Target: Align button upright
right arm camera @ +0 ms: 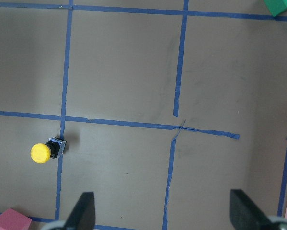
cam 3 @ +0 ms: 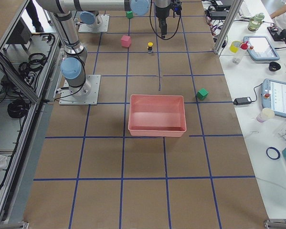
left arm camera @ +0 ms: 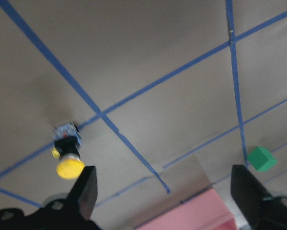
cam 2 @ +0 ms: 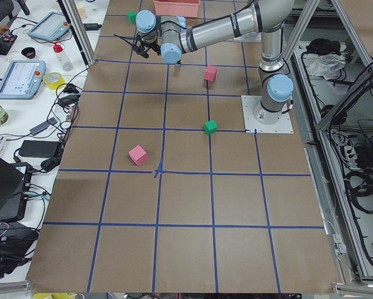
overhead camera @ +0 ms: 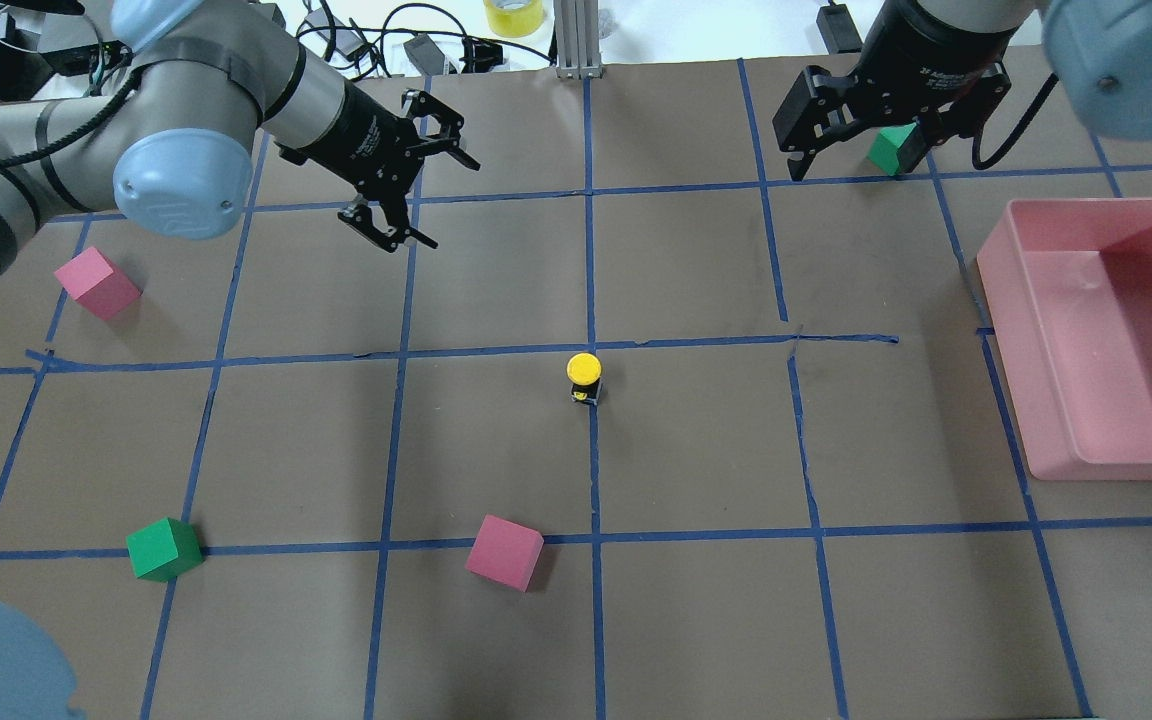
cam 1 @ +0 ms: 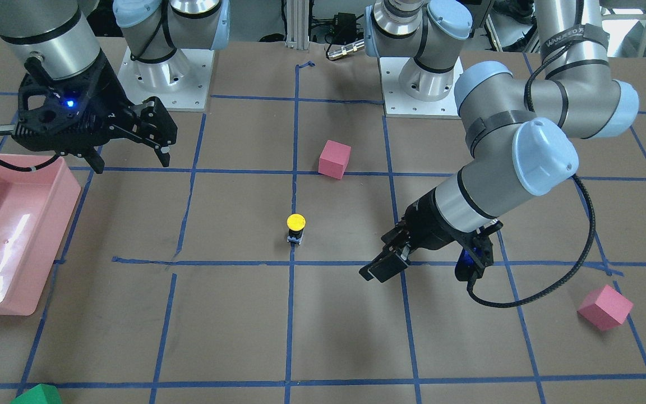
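Brown paper surface (overhead camera: 696,450) here, gridded with blue tape (overhead camera: 591,250). The button (overhead camera: 584,378) stands upright right on a tape line, yellow cap on top, base block down, touching nothing else. My left hand (overhead camera: 454,205) is angled down toward the surface with its fingers spread wide, nothing in it; the button sits off to its right and back toward me, well apart. My right hand (overhead camera: 866,165) is wide too, also empty, up above the surface; the button is off to its left and closer to me. A pink tray (overhead camera: 996,270) lies to that hand's right.
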Robot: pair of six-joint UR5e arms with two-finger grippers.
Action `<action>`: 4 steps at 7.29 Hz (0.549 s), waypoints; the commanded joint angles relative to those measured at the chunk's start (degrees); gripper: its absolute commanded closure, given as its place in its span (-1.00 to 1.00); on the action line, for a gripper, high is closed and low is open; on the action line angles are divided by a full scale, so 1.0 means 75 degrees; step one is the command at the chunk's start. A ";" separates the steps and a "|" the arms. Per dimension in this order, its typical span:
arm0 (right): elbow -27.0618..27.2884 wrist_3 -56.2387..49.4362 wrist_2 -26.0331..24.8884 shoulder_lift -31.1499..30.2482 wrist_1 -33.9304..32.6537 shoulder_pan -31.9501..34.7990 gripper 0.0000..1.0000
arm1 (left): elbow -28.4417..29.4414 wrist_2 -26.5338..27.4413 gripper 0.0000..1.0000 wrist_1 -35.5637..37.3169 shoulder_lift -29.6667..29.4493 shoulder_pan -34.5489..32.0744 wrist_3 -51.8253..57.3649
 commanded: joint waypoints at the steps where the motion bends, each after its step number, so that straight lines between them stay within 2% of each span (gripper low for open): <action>1: 0.0014 0.0276 -0.0012 0.0036 0.0017 0.0207 -1.00 | 0.0151 0.2057 -1.00 -0.0507 0.0617 -0.0002 0.2939; 2: 0.0003 0.0754 -0.0081 0.0059 -0.0006 0.0464 -1.00 | 0.0290 0.2087 -1.00 -0.0542 0.0945 -0.0014 0.4691; 3: 0.0002 0.1212 -0.0210 0.0059 -0.0006 0.0791 -1.00 | 0.0315 0.2146 -1.00 -0.0833 0.1354 -0.0014 0.5126; 4: 0.0014 0.1216 -0.0617 0.0071 -0.0018 0.0922 -1.00 | 0.0118 0.2204 -1.00 -0.0986 0.1567 0.0032 0.5223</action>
